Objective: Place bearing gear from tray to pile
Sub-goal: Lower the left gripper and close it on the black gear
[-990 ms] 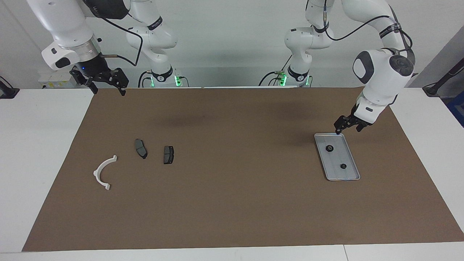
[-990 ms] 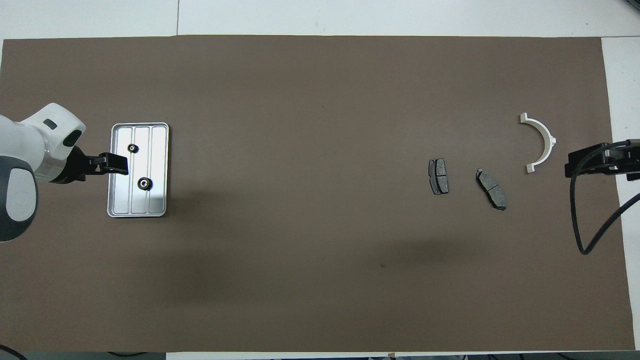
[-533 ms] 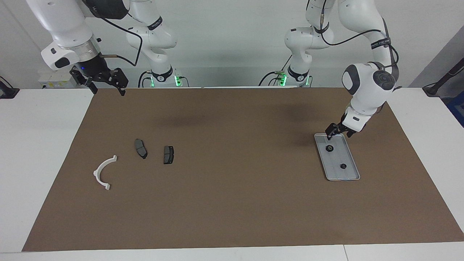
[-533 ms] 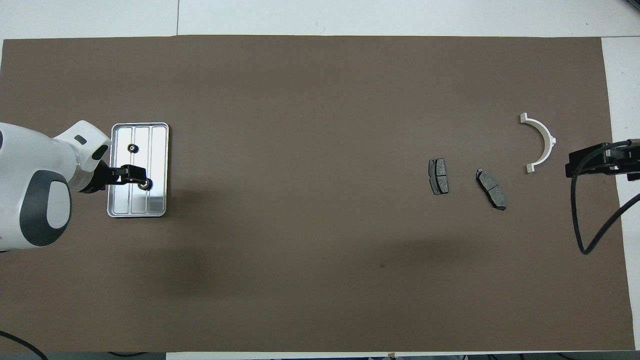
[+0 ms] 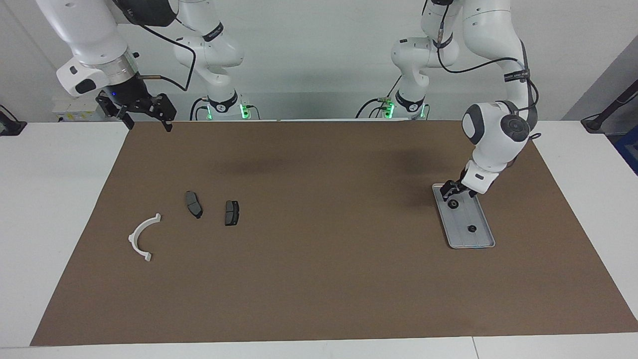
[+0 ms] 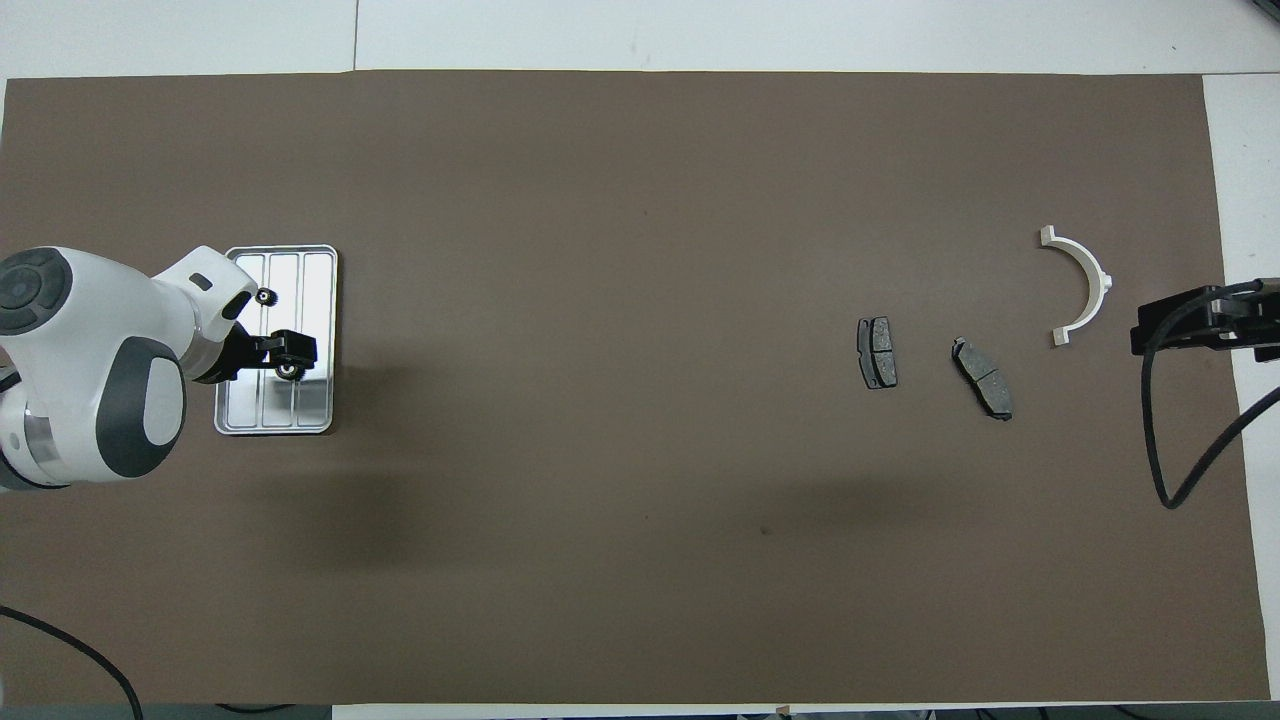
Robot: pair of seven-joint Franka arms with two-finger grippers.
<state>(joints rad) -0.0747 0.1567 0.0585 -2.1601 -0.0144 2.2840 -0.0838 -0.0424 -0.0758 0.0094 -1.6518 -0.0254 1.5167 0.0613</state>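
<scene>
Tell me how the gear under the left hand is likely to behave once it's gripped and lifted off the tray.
The gear looks small, dark and rigid, so it should stay stiff and probably feel light. Its round toothed rim suggests it could roll or skate on the tray with its ribbed floor if nudged off-centre. The open left hand sits right above it; a centred pinch seems safest.

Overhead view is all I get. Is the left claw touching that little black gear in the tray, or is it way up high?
Observer: The facing view shows the left gripper low over the tray, open, tips just above the gear, not gripping it.
Operator: And the right claw at the edge?
Observer: The right gripper waits open, high above the mat edge, near the pile.
Operator: Anything glowing?
Observer: Green lights at both arm bases.
</scene>
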